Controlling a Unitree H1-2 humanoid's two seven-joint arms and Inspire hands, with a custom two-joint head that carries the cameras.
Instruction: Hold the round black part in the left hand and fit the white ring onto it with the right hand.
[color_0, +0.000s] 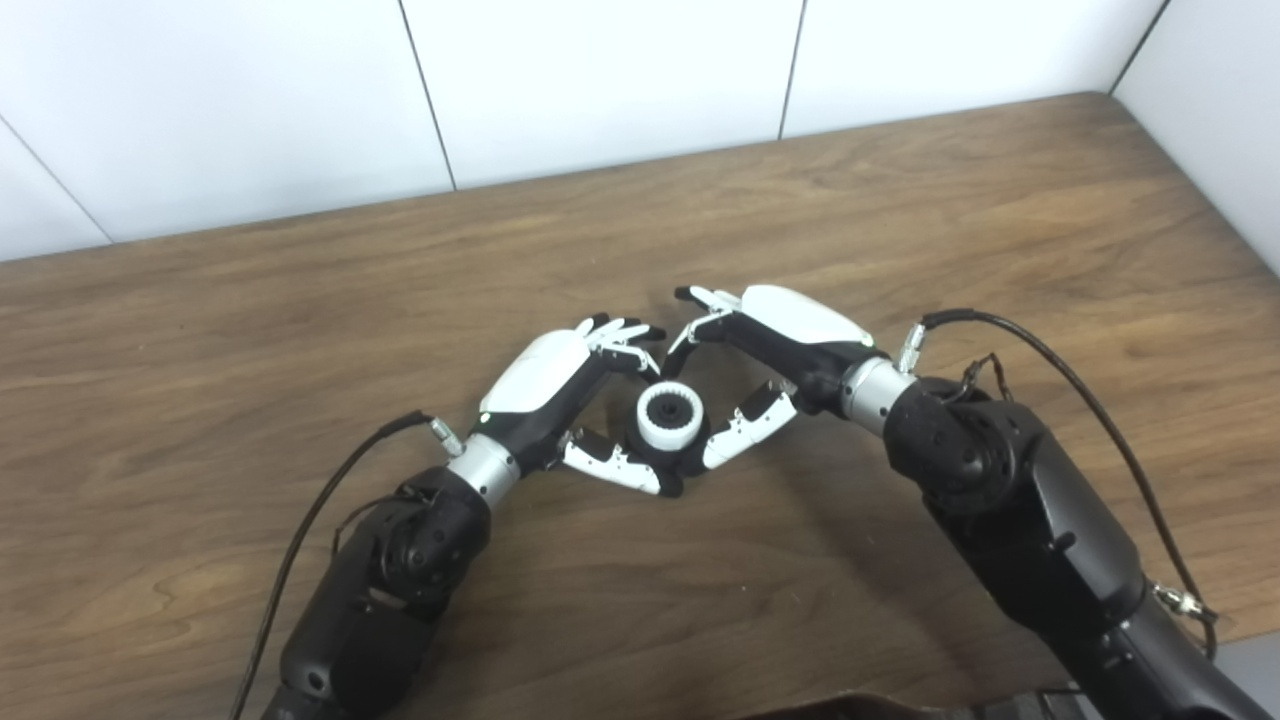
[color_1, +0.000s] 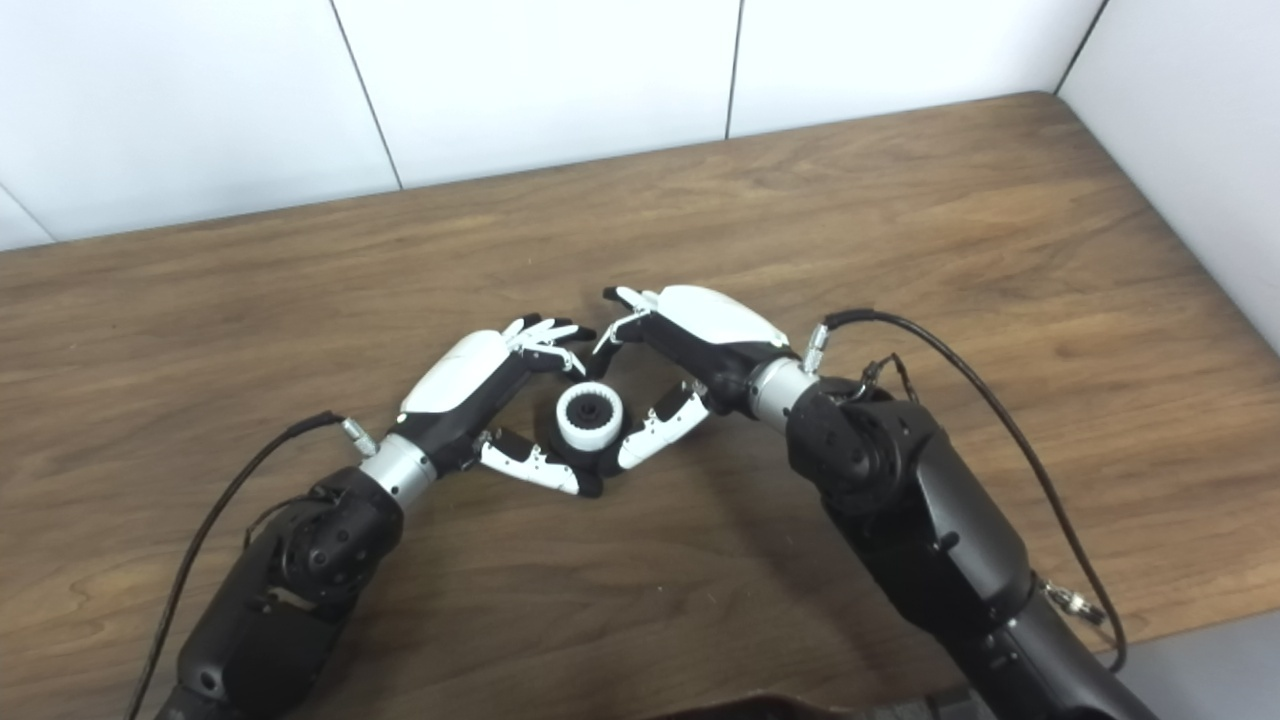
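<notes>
Brown wood-grain table (color_0: 900, 220) pushed into a corner, plain white panel walls (color_0: 600, 80) behind it and off to the right side. Both robot arms come up from the near edge and meet roughly in the middle of the tabletop.

Closest to me are the chunky black forearms, each with a black cable (color_0: 1080, 390) looping off the wrist. Past those, the two hands are cupped toward each other so they make a sort of heart shape, and the parts sit right in the gap between them.

The white ring (color_0: 668, 419) is sitting on top of the round black part (color_0: 690, 455), with a dark toothed-looking hole in its center. The black piece mostly shows as a dark base sticking out under the ring, on the table.

The left hand (color_0: 560, 400) has its thumb lying along the near side, tip right against the black base, and its fingers (color_0: 625, 335) curl around the far side. Looks like a loose hold, but I honestly can't tell if it's actually gripping or just cupped around it.

The right hand (color_0: 775, 350) mirrors it: thumb reaching in just beside the ring on the near right, fingers (color_0: 705, 305) arched over the far side, tips close to the left hand's fingertips. Same deal, can't tell whether it's touching the ring.
</notes>
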